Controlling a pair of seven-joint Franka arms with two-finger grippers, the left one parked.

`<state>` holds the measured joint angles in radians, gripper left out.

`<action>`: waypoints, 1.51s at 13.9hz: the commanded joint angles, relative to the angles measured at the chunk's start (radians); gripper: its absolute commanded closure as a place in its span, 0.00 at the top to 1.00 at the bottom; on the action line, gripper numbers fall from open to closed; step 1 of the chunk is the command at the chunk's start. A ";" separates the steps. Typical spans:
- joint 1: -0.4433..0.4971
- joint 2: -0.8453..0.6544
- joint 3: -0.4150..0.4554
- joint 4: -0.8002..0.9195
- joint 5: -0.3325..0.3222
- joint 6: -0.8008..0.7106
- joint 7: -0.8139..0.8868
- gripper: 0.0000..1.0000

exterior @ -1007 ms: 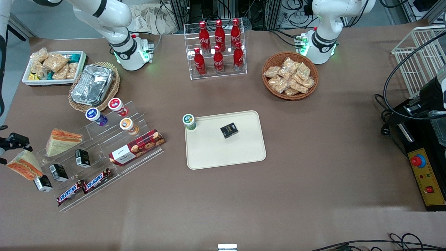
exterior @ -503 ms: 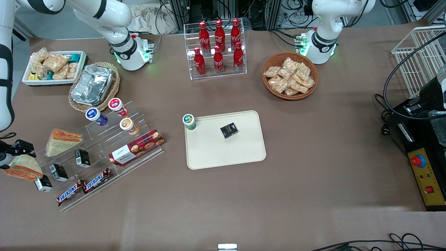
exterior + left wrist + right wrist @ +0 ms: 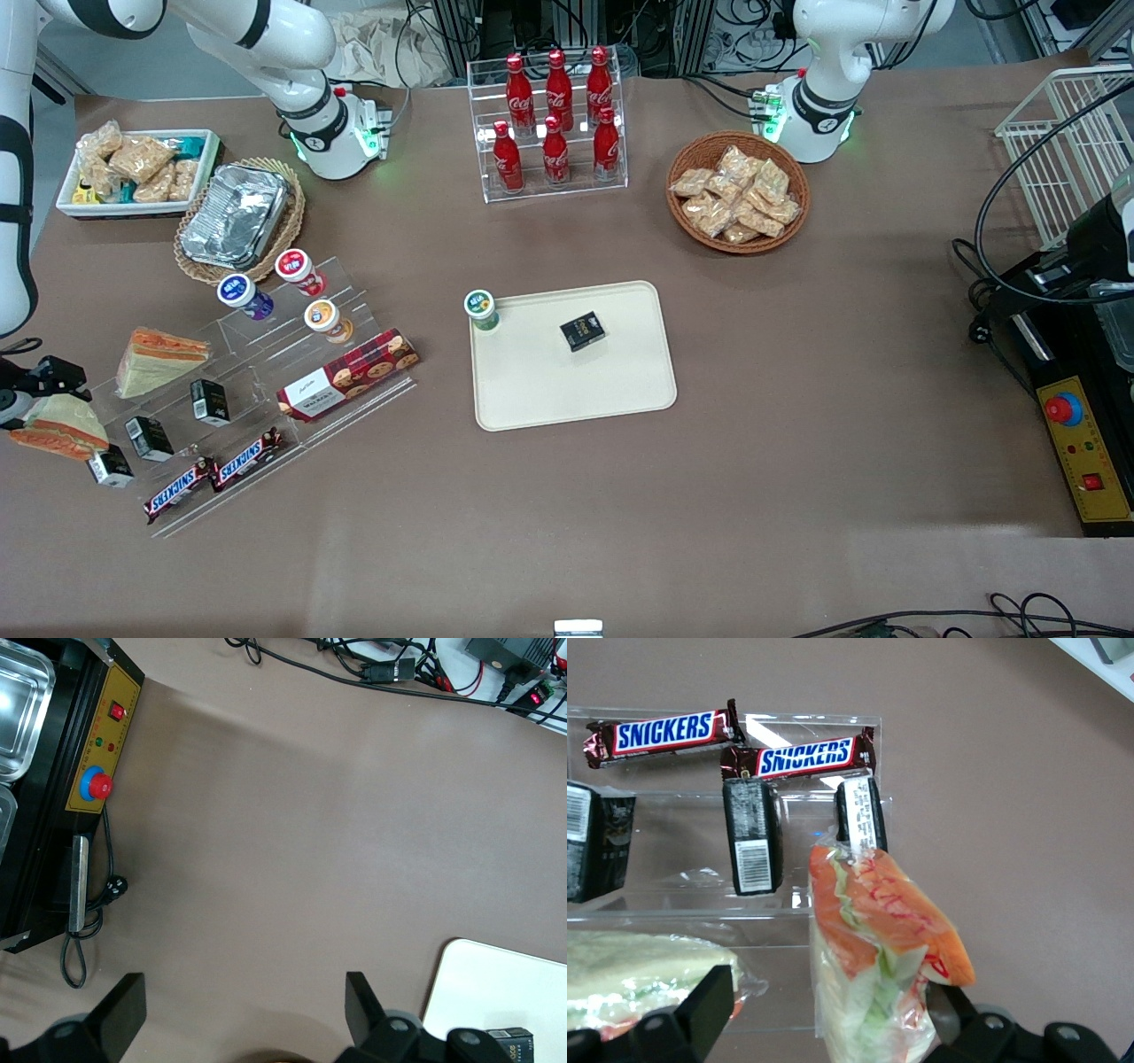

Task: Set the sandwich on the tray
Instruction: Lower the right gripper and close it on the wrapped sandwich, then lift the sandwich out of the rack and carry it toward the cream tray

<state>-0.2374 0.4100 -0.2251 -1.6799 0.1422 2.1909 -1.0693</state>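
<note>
Front cam: high, looks steeply down on whole worktop (image 3: 797, 372). Right wrist cam: close-up, facing down past claw (image 3: 824, 1028) onto sandwich (image 3: 873, 948); front cam shares it at the working arm's end.

Brown table (image 3: 797, 372) is carrying the cream tray (image 3: 611, 394) mid-table, a clear stepped rack (image 3: 266, 390) toward the working arm's end, a bottle rack (image 3: 554, 124), a wicker basket (image 3: 738, 190) — and a white bin (image 3: 133, 173). Pincer (image 3: 40, 390) is hovering just beside the stepped rack — fingers on the sandwich (image 3: 58, 425).
</note>
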 commanded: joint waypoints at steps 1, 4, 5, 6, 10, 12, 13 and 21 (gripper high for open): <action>-0.005 0.009 0.001 0.003 0.034 -0.008 -0.032 0.70; -0.005 0.004 0.001 0.003 0.034 -0.011 -0.035 0.46; -0.005 0.003 0.001 0.003 0.034 -0.011 -0.041 0.35; -0.005 0.001 0.001 0.003 0.034 -0.011 -0.056 0.19; -0.005 -0.008 0.003 0.003 0.034 -0.013 -0.060 0.00; 0.004 -0.046 0.003 0.006 0.034 -0.046 -0.057 0.00; 0.009 -0.072 0.006 0.011 0.034 -0.080 -0.051 0.00; 0.211 -0.246 0.010 0.017 0.020 -0.376 -0.063 0.00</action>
<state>-0.0960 0.1926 -0.2104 -1.6533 0.1431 1.8733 -1.1084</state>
